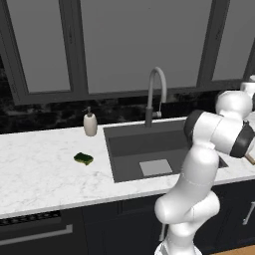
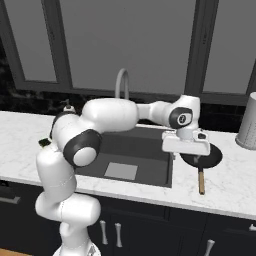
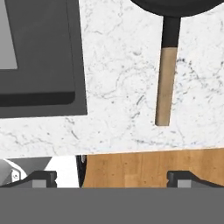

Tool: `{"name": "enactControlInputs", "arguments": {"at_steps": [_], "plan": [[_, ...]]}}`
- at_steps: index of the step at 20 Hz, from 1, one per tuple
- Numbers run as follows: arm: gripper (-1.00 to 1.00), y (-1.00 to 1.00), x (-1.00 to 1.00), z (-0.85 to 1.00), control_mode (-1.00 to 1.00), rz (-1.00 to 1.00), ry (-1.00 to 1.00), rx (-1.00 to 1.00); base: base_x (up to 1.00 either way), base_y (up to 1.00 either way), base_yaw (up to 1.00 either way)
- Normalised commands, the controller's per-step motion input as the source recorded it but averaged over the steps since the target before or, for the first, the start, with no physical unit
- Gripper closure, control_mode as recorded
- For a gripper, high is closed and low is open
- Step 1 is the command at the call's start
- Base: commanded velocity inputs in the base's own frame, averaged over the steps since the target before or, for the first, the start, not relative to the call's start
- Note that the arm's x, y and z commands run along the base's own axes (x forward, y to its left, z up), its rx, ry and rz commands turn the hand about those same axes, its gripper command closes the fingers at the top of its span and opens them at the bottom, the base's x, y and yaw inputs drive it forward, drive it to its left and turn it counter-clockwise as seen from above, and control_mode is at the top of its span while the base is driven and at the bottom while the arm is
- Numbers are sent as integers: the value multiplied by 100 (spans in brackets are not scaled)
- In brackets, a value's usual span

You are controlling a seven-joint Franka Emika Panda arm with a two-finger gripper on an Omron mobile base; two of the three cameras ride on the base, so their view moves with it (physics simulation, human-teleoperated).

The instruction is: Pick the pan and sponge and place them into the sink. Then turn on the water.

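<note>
The sink [image 2: 150, 145] lies just left of the gripper [image 3: 111, 177], whose jaws are spread wide and empty. The pan [image 2: 212, 159] sits on the counter right below it, tan handle toward the front edge. The sponge [image 1: 83, 159] rests far to its left, beyond the sink.

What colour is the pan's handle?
Tan, black near the pan; handle clearest in the hand view.
</note>
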Motion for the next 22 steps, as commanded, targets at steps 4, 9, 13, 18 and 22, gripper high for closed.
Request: {"name": "enactControlInputs", "arguments": {"at_steps": [4, 9, 13, 18, 22], "plan": [[-100, -25, 39, -31, -100, 2, 7, 10, 0, 0, 0], [-100, -32, 35, -24, -100, 2, 5, 12, 0, 0, 0], [-100, -23, 25, -26, -100, 1, 3, 6, 0, 0, 0], [-100, -15, 20, -27, -100, 0, 1, 0, 0, 0, 0], [-100, -15, 17, -36, -100, 0, 0, 0, 0, 0, 0]]}}
